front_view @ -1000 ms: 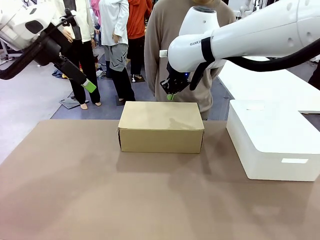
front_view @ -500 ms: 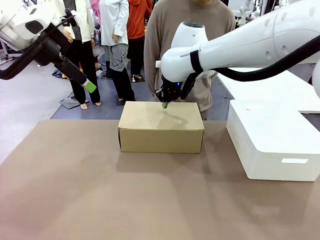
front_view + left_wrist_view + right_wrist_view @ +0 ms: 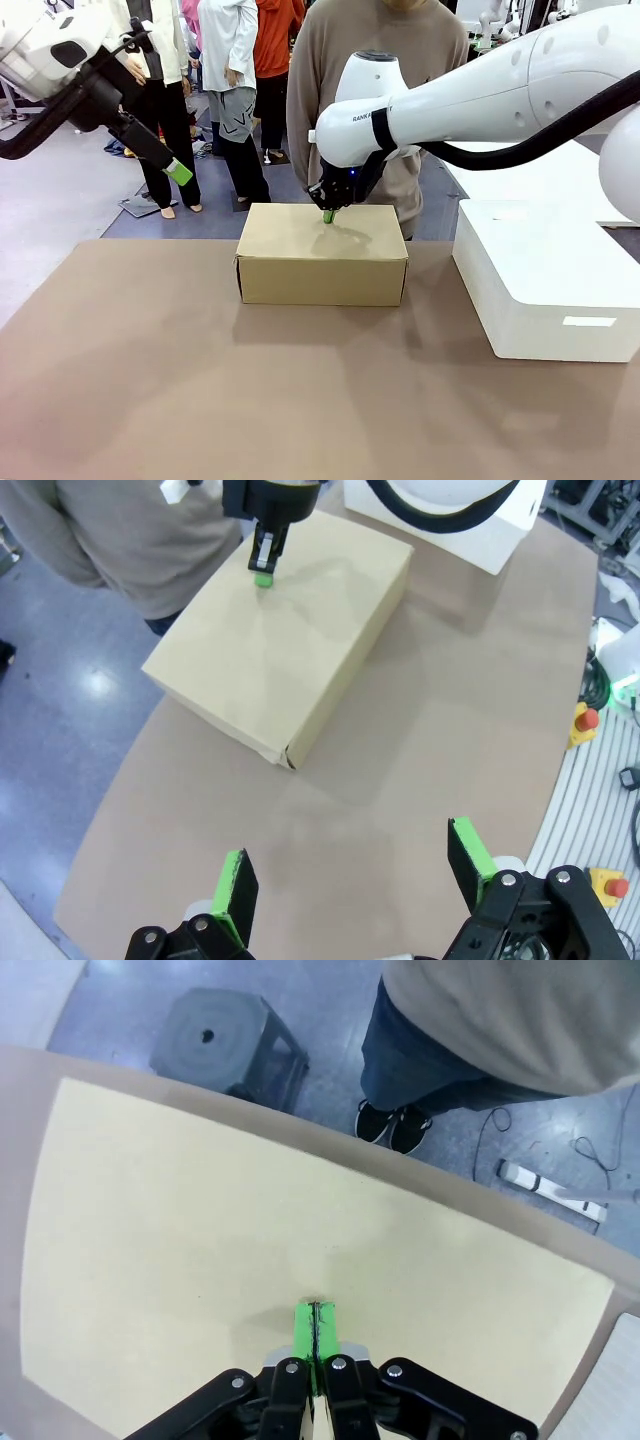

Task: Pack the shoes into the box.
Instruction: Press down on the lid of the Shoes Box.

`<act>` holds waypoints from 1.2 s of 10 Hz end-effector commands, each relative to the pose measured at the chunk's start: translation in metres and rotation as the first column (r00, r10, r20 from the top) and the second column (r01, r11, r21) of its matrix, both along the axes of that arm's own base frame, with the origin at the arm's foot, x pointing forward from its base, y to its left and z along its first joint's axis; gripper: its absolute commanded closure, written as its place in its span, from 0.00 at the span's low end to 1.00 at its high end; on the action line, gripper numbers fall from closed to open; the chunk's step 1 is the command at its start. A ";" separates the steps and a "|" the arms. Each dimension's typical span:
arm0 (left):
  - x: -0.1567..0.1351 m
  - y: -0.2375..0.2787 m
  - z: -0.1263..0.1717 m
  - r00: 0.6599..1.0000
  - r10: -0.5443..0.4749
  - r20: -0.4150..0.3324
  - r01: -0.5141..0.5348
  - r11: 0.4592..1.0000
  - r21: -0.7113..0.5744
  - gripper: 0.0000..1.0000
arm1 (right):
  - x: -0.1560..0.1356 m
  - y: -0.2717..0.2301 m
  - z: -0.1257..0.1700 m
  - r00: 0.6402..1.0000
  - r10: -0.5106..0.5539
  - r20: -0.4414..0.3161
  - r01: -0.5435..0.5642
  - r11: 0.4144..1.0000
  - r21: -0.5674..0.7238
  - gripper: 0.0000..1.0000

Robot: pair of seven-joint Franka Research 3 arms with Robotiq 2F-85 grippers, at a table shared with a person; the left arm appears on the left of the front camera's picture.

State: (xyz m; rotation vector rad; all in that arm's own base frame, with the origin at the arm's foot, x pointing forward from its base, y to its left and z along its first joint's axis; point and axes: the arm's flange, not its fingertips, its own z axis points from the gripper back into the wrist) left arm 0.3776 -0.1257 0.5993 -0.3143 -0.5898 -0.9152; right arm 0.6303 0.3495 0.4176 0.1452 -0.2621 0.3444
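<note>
The right gripper points straight down with its two green pads pressed flat together, nothing between them. Its tip meets the closed lid of the box near the far long edge, roughly midway along that edge (the right wrist view puts the joined pads against the tan lid, with the far rim a little beyond them). Whether the tip presses on the cardboard or only just reaches it cannot be told.

The box sits shut in the middle of the far half of the table, its long side facing the camera and its far edge close to the table's far rim. A person in a beige top stands just behind that rim, directly past the box.

To the right, a larger white rounded box stands near the tan box, with a strip of bare table between them.

The left gripper hangs high above the table's left side, well apart from the box, its fingers spread wide and holding nothing. Below it lies bare brown tabletop reaching the near and left edges.
</note>
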 end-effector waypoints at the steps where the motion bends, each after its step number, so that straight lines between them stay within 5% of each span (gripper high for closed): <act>1: 0.000 0.000 0.000 1.000 0.013 0.001 -0.013 1.000 -0.003 0.00 | -0.020 -0.005 0.029 1.000 0.015 0.016 -0.015 0.999 -0.031 1.00; 7: 0.000 0.000 0.000 1.000 0.013 0.001 -0.013 1.000 -0.003 0.00 | -0.068 -0.032 0.062 0.997 0.071 0.041 -0.069 0.997 -0.028 1.00; 11: 0.000 0.000 0.000 1.000 0.013 0.001 -0.013 1.000 -0.003 0.00 | -0.126 -0.072 0.093 0.978 0.205 0.048 -0.203 0.978 -0.053 1.00; 12: 0.000 0.000 0.000 1.000 0.013 0.001 -0.013 1.000 -0.003 0.00 | -0.142 -0.083 0.099 0.973 0.229 0.043 -0.225 0.972 -0.072 0.80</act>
